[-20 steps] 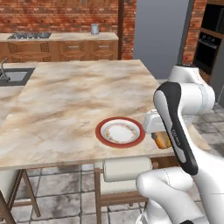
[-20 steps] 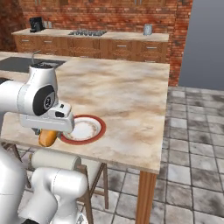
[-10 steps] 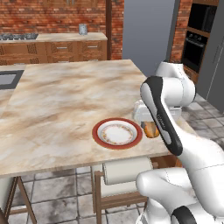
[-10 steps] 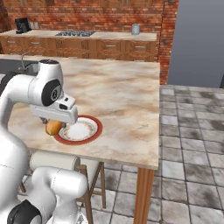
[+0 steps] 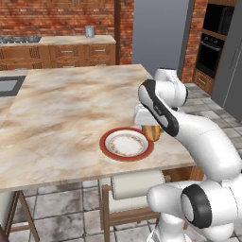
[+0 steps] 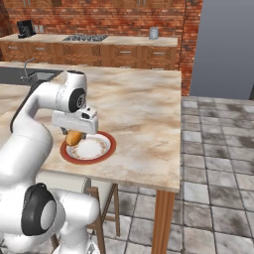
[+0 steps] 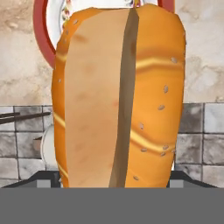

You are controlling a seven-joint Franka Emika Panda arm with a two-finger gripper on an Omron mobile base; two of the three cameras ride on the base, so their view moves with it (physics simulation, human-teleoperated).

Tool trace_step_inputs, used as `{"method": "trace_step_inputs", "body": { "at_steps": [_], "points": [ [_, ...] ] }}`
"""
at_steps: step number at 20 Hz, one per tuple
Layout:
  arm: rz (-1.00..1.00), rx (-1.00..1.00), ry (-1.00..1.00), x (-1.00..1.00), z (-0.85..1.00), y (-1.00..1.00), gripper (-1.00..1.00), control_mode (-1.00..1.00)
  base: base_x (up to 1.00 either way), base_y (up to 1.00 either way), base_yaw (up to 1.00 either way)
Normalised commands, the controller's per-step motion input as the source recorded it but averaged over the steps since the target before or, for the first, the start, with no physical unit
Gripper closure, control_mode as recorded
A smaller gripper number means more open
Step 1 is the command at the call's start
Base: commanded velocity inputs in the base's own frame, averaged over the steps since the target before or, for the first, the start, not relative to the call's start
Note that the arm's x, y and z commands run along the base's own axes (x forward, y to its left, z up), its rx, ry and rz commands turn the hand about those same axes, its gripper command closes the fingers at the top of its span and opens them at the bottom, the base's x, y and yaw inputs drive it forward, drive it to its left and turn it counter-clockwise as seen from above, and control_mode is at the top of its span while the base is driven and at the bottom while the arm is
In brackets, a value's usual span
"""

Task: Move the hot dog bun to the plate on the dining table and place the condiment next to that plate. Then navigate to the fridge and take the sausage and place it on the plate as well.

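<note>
Left base view shows the white arm bent low over the near edge of the dining counter point(image 5: 61, 118), its fingers point(image 5: 150, 126) closed wide around the hot dog bun point(image 5: 152, 133); the bun hangs just beside the right rim of the plate point(image 5: 126, 143), close above the marble, and whether it touches the surface cannot be told; the plate, white with a broad red rim, sits near the counter's front edge; a stool point(image 5: 137, 185) with a pale rolled cushion stands under that edge, just below the plate; beyond the counter's far side rises a tall grey panel point(image 5: 159, 33), and a black oven point(image 5: 212, 40) is set in the wall to its right; a wooden run of drawers point(image 5: 56, 54) lines the brick back wall. Right base view has the bun point(image 6: 74, 137) under the hand at the plate's point(image 6: 89, 148) left rim, overlapping that rim from this angle; the counter point(image 6: 144, 114) stretches away to the right of it, bare marble. Hand view brings the bun point(image 7: 118, 96) very close, upright between the fingers, its split running down the middle with sesame seeds on the crust; behind its top the plate's red rim point(image 7: 40, 30) peeks out on the marble, and grey floor tiles point(image 7: 22, 140) lie lower in the picture.
</note>
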Motion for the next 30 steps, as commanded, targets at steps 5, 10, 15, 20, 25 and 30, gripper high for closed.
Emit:
{"method": "trace_step_inputs", "body": {
  "at_steps": [5,10,15,20,25,30],
  "points": [
    [-0.01,0.00,0.01,0.52,-0.58,0.27,1.00,-1.00,0.00,0.00,0.00],
    [-0.02,0.00,0.00,0.40,-0.49,0.29,1.00,-1.00,0.00,0.00,0.00],
    [-0.02,0.00,0.00,0.34,-0.37,0.11,1.00,-1.00,0.00,0.00,0.00],
    [-0.05,0.00,0.00,0.33,-0.28,0.00,1.00,-1.00,0.00,0.00,0.00],
    [-0.06,0.00,0.00,0.34,-0.26,0.00,1.00,-1.00,0.00,0.00,0.00],
    [-0.05,0.00,0.00,0.31,-0.30,0.02,1.00,-1.00,0.00,0.00,0.00]
  ]
}}
